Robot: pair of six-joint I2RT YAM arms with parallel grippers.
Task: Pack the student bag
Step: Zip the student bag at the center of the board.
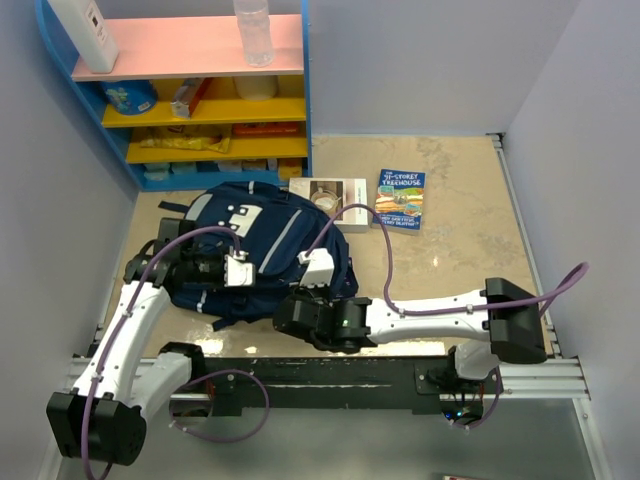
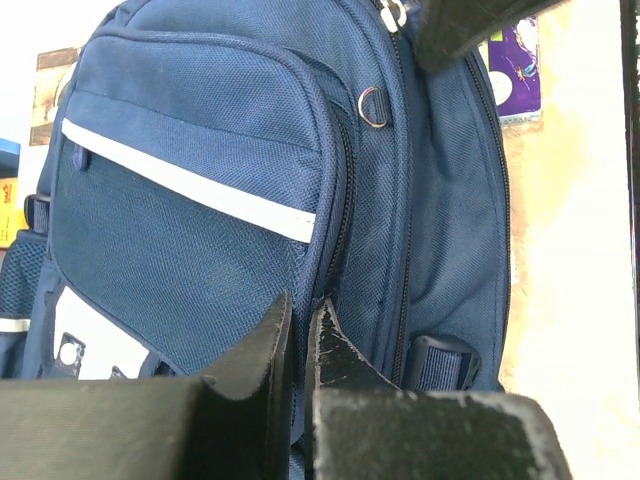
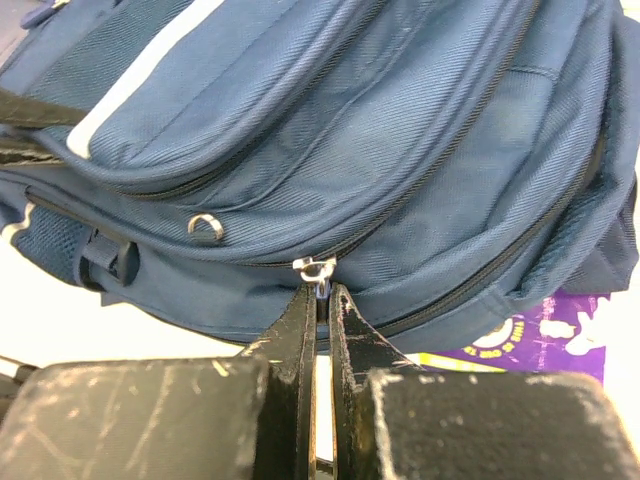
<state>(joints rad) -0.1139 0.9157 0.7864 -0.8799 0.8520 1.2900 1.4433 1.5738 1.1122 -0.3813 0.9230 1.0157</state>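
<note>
- The right gripper (image 3: 320,300) was seen closed. Its two black, scuffed, wedge-shaped fingers (image 3: 292,345) were brought together to a hairline slit, and a small silver zip pull (image 3: 315,268) was pinched at their tips.
- The zip pull sat on a black zip that ran along the side of the student bag (image 1: 255,230), between two padded folds of navy twill-woven cloth.
- The left gripper (image 2: 302,312) was likewise drawn almost shut, with only a thin slit left between its black tapered tips. The seamed edge of the front pocket was caught in that slit.
- The student bag, a large, soft, rounded backpack, was laid front side up on the table (image 1: 460,250), towards its left, with both grippers on its near half.
- Its navy fabric was crossed by smooth light grey stripes, and a white patch was set on the front.
- A small metal D-ring (image 2: 373,105) was fixed beside a zip, and black mesh could be seen on a side panel.
- A glossy purple printed cover (image 3: 545,340) showed from under the bag's edge.
- Just beyond the bag, a white box (image 1: 330,192) and a blue paperback (image 1: 401,199) lay side by side on the pale marbled tabletop.
- A blue shelf unit (image 1: 306,80) with pink and yellow boards stood in the far left corner, with a clear plastic bottle (image 1: 253,30) upright on top.
</note>
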